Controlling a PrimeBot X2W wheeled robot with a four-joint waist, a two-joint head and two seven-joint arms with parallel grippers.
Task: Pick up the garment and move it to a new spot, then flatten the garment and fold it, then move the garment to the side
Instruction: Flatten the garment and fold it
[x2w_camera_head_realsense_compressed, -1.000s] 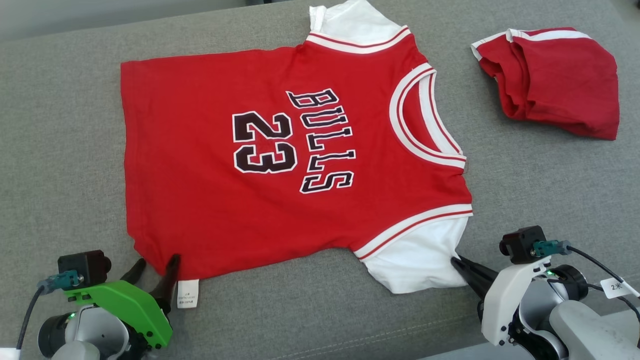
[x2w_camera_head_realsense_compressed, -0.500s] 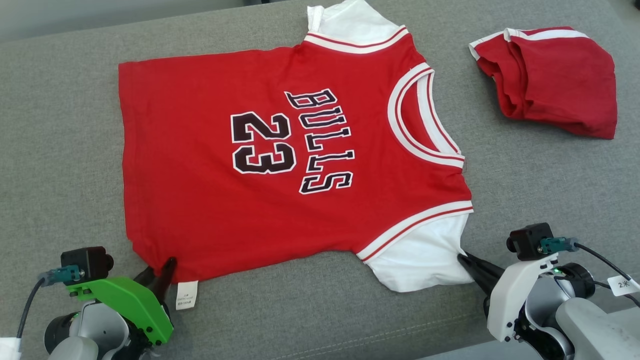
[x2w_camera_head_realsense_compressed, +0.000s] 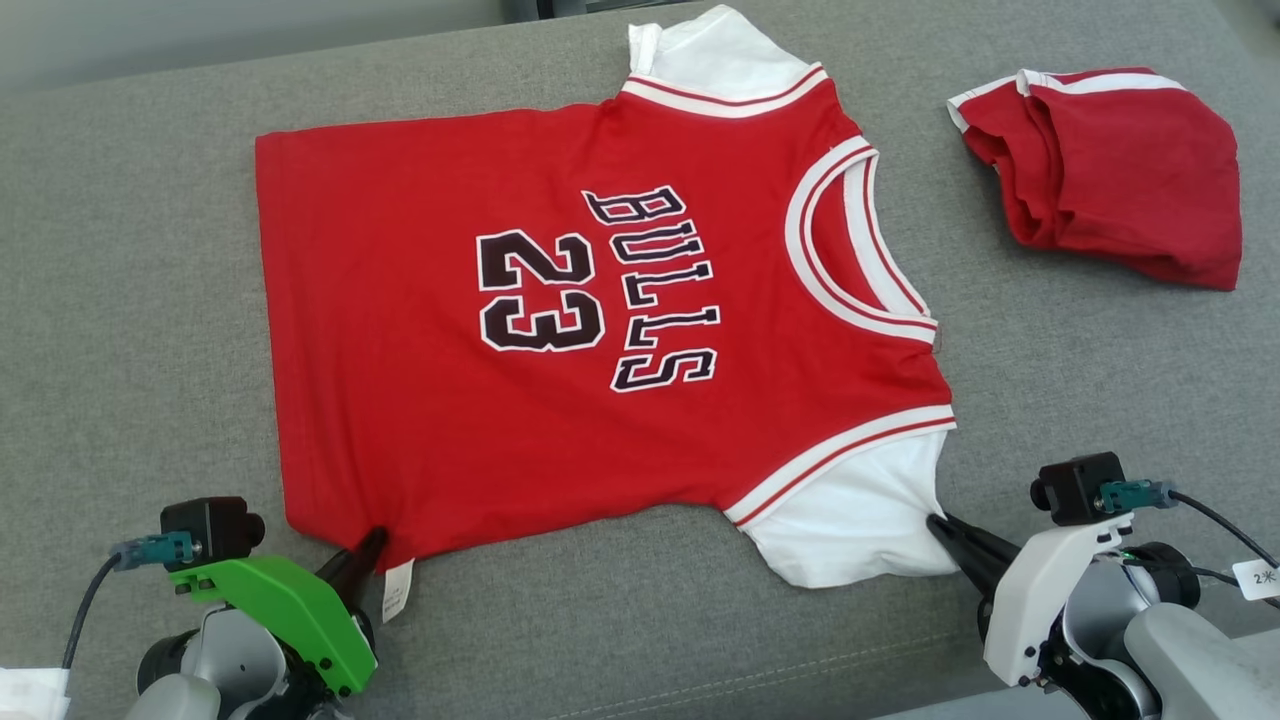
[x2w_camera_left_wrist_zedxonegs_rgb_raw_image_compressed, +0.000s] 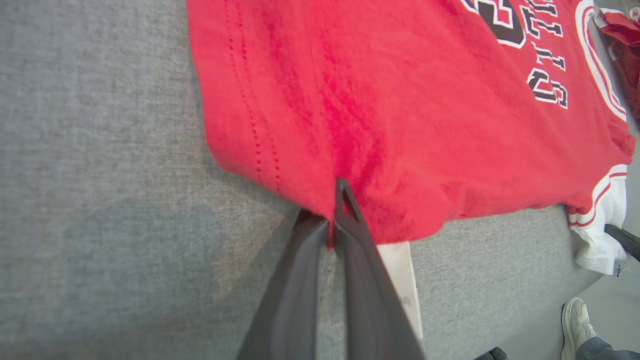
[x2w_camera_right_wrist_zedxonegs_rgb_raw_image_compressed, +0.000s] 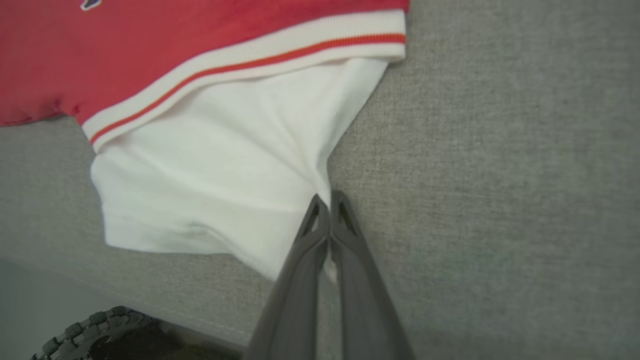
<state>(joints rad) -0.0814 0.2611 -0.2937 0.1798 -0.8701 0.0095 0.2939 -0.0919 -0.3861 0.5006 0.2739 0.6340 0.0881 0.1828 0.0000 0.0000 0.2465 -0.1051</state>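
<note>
The garment (x2w_camera_head_realsense_compressed: 400, 350) is a red jersey printed "BULLS 23" with white sleeves, spread flat on the grey cushion (x2w_camera_head_realsense_compressed: 130, 300), neck toward the right. My left gripper (x2w_camera_head_realsense_compressed: 375, 538) is at the near-left hem corner, shut on the red fabric beside the white label (x2w_camera_head_realsense_compressed: 396, 590). In the left wrist view the dark fingers (x2w_camera_left_wrist_zedxonegs_rgb_raw_image_compressed: 350, 260) pinch the puckered hem of the garment (x2w_camera_left_wrist_zedxonegs_rgb_raw_image_compressed: 400, 100). My right gripper (x2w_camera_head_realsense_compressed: 935, 520) is shut on the edge of the near white sleeve (x2w_camera_right_wrist_zedxonegs_rgb_raw_image_compressed: 225, 175), and its fingertips (x2w_camera_right_wrist_zedxonegs_rgb_raw_image_compressed: 320, 210) press together on the cloth.
A second red garment (x2w_camera_head_realsense_compressed: 1110, 170), folded, lies at the back right of the cushion. The cushion's front edge (x2w_camera_head_realsense_compressed: 800, 670) runs just behind both wrists. A person's shoe (x2w_camera_left_wrist_zedxonegs_rgb_raw_image_compressed: 575, 325) stands on the floor beyond that edge. Bare grey cushion lies left of the jersey.
My left gripper has gone from open astride the hem corner to shut on it. The right gripper stays shut on the sleeve. The camera view has shifted slightly.
</note>
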